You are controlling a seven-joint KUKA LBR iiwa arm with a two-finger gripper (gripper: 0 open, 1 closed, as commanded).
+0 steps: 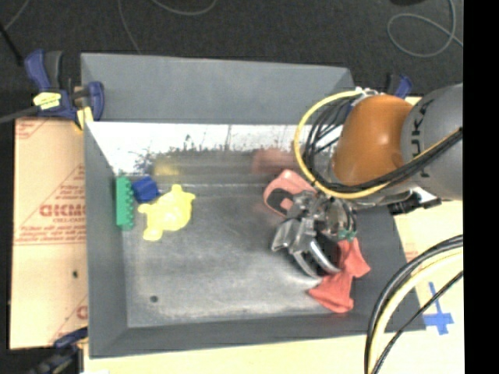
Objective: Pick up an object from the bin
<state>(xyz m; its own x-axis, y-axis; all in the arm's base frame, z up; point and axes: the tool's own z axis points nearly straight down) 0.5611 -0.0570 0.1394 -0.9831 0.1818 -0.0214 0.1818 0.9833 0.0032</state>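
Matt grey metal bin (218,287), scuffed along the far wall, studded green plastic block (124,202) at left, rubbery yellow toy (168,211), crumpled red cloth (341,283) near right, glossy orange arm cover (374,139).

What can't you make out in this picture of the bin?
1. Red cloth-like thing, camera view: its top is hidden behind the gripper.
2. Pink thing: its right side is covered by the arm.
3. Blue piece beside the green block: too small to tell its kind.
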